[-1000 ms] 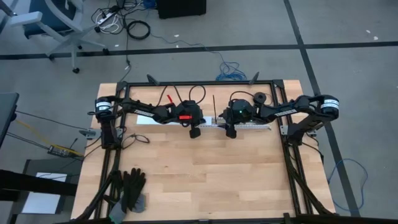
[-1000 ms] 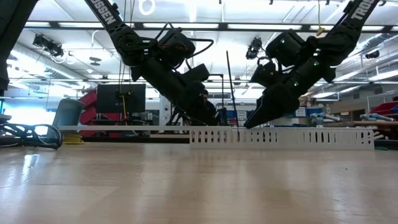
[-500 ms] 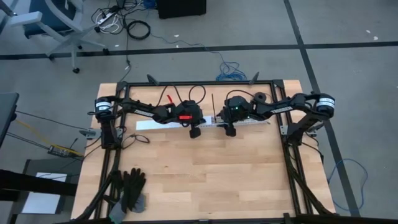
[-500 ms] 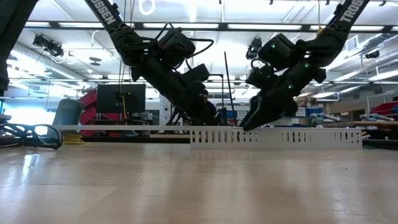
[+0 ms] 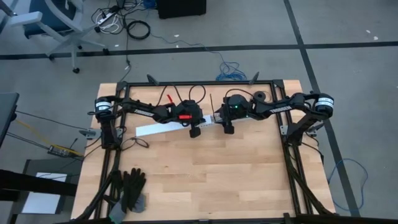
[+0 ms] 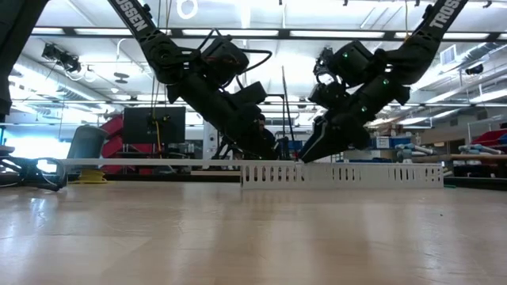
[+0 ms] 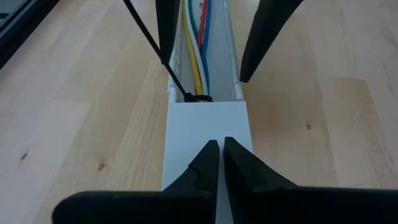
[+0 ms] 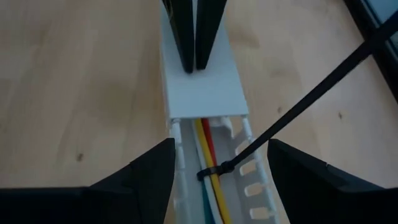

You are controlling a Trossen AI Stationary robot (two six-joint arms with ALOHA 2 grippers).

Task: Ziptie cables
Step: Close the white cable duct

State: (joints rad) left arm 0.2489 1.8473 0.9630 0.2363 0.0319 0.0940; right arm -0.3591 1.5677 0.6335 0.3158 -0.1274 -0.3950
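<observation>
A long white slotted channel (image 5: pixel 163 127) lies across the far part of the table, partly closed by a white cover (image 7: pixel 208 127). Thin red, green, blue, yellow and white cables (image 7: pixel 196 50) lie inside its open part. A black ziptie (image 8: pixel 214 169) loops round them, and its long tail (image 8: pixel 323 87) stands up. My left gripper (image 7: pixel 221 146) is shut, with its tips on the cover. My right gripper (image 8: pixel 221 142) straddles the open slotted part just beyond the cover's end, facing the left one. My left gripper rests its shut fingertips (image 8: pixel 191 62) on top of the channel's cover (image 8: pixel 202 90), near the cover's end. It comes slanting down from the table's left, along the channel. My right gripper has the channel between its two fingers, one at each outer wall (image 7: pixel 238 74). It meets the slotted part beside the ziptie. The fingers slant down from the table's right, along the channel. The channel lies flat on the table.
Black gloves (image 5: pixel 130 190) lie at the near left corner. A black roll (image 5: pixel 259 97) sits at the far right, behind the right arm. A dark metal frame (image 5: pixel 199 83) runs round the table's far and side edges. The near half of the wooden top holds nothing else.
My right gripper has gone toward the table's left and rolled a little. The channel has slid leftward with it and turned on the table, its left end swinging toward the near edge. The ziptie's tail has shifted left with it.
</observation>
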